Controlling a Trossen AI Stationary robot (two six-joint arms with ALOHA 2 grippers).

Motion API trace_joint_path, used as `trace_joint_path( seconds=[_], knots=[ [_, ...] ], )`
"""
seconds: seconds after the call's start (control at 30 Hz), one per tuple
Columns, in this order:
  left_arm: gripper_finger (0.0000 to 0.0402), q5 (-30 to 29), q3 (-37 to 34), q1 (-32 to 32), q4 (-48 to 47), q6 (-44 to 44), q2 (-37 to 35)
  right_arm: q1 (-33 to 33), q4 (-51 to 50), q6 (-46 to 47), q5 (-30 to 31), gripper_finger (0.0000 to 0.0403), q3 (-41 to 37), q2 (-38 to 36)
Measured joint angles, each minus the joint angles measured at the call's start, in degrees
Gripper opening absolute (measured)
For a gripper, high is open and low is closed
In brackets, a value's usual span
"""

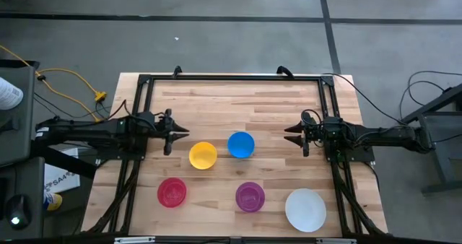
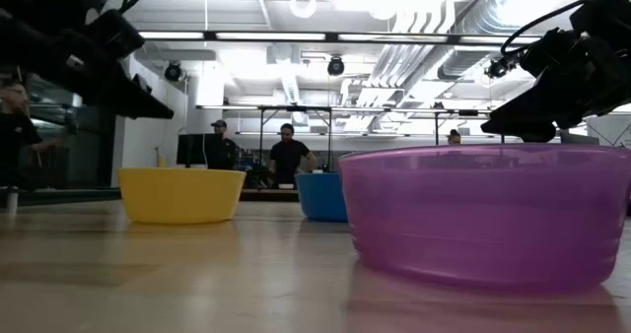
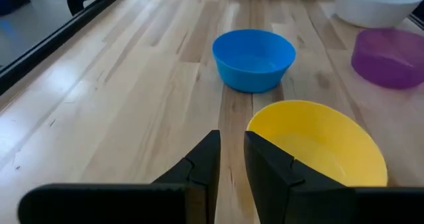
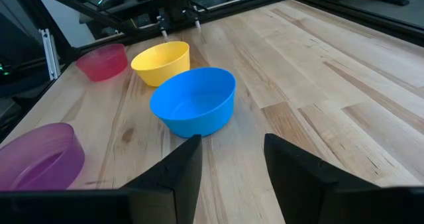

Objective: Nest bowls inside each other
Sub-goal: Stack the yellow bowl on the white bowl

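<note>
Bowls all separate on worktop (image 1: 216, 103): yellow (image 1: 203, 155), blue (image 1: 241, 144), red (image 1: 172, 192), purple (image 1: 250, 196), white (image 1: 305, 209). Nothing nested yet. Left jaws (image 1: 186, 133) narrowly apart, right jaws (image 1: 288, 133) partly open, both empty.

Wood table (image 1: 216, 99) w/ five bowls (image 1: 240, 144).

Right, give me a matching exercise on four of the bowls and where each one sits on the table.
Things:
1. yellow bowl
2. blue bowl
3. white bowl
4. pinkish-red bowl

Places, in the high view:
A. bottom right, largest of all
B. bottom left
C. nearest the left gripper
D. centre, nearer the right gripper

Pairs: 1-C, 2-D, 3-A, 4-B
</note>
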Motion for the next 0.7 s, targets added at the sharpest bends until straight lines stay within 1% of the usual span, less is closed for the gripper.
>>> trace_joint_path(
  seconds=[0.27, 0.37, 0.57, 0.7],
  knots=[
    [0.0069, 0.13, 7.24, 0.00, -1.34, -1.71, 8.85, 0.01, -0.01, 0.00, 0.00, 0.0156, -0.01, 0.01],
    [0.0069, 0.15, 10.19, 0.00, -3.29, -3.15, 13.41, 0.01, -0.01, 0.00, -0.01, 0.0156, -0.02, -0.01],
    [0.0069, 0.35, 16.44, 0.00, -6.24, -3.12, 23.42, 0.01, -0.17, 0.00, -0.01, 0.0156, -0.01, 0.00],
    [0.0069, 2.30, 20.89, 0.00, -7.26, -2.53, 28.89, -0.01, -0.18, 0.00, 0.00, 0.0156, -0.02, 0.00]
  ],
)
